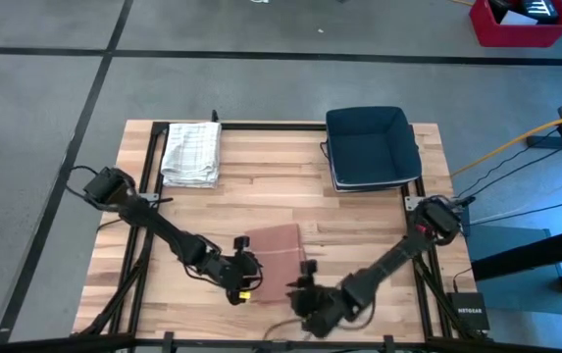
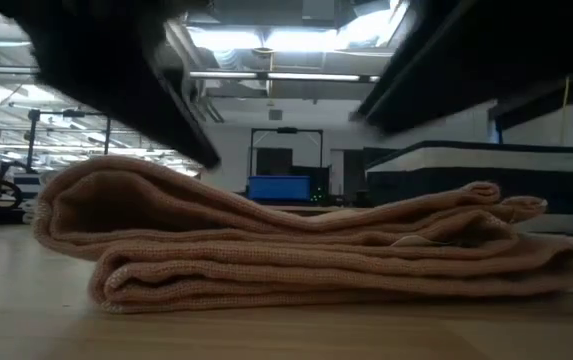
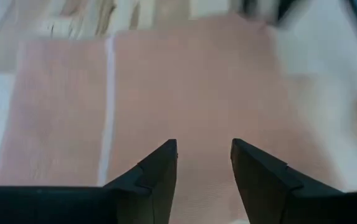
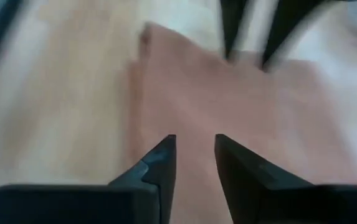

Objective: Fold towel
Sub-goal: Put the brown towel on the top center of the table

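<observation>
Wooden tabletop: pink towel lies folded in layers; left tool and right tool part-open, empty; fold looks nearly complete.

One folded pinkish-tan cloth towel at lower centre; one folded white checked cloth at upper left; one dark blue square bin at upper right; two dark robot arms; one red crate at the top right corner.

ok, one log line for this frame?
pink towel: folded, on table | left hand: open over it | right hand: open over it, nothing held
</observation>
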Robot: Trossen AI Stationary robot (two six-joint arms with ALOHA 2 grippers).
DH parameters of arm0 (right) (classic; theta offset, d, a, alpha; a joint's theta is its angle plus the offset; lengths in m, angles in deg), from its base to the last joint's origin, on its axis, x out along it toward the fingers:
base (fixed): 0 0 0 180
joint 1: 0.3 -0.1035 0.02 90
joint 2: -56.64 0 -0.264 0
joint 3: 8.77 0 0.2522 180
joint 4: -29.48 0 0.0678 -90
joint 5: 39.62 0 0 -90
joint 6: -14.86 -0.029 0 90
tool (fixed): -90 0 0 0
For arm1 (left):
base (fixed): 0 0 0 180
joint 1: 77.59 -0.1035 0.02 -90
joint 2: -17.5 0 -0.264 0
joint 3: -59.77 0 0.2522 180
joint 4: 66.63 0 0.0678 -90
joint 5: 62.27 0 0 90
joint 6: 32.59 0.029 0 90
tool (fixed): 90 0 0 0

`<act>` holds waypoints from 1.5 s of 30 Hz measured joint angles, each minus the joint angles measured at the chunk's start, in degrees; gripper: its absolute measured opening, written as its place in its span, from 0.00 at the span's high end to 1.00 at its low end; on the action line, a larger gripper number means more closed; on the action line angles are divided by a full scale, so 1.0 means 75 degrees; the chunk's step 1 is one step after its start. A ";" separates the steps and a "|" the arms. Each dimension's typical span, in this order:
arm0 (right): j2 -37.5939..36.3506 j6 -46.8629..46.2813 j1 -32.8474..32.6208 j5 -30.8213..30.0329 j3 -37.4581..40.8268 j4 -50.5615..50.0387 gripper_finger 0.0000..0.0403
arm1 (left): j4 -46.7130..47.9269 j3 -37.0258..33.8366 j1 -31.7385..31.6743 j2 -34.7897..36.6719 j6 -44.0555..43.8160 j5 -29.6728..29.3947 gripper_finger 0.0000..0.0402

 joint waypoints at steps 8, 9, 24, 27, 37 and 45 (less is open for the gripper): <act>0.0015 0.0357 0.0780 0.2237 0.2794 0.6671 0.79 | -0.0398 -0.0210 -0.0140 -0.1035 -0.0013 -0.0056 0.64; 0.0032 0.0334 0.0802 0.2420 0.3022 0.7093 0.80 | -0.0432 -0.0188 -0.0137 -0.1137 -0.0010 -0.0076 0.64; 0.0058 0.0194 0.0909 0.1905 0.3365 0.6902 0.85 | 0.1765 -0.0175 -0.1062 0.1262 -0.0038 0.0125 0.64; 0.0062 0.0172 0.0972 0.1881 0.3353 0.6878 0.85 | 0.2012 -0.0228 -0.1751 0.1601 -0.0159 0.0614 0.59; 0.0067 0.0180 0.1061 0.2041 0.3354 0.6749 0.85 | 0.1556 -0.0311 -0.4203 0.0466 0.0973 0.3556 0.39; 0.0067 0.0410 0.1058 0.2131 0.3354 0.6725 0.85 | 0.0772 -0.0282 -0.5029 -0.0657 0.1610 0.6346 0.41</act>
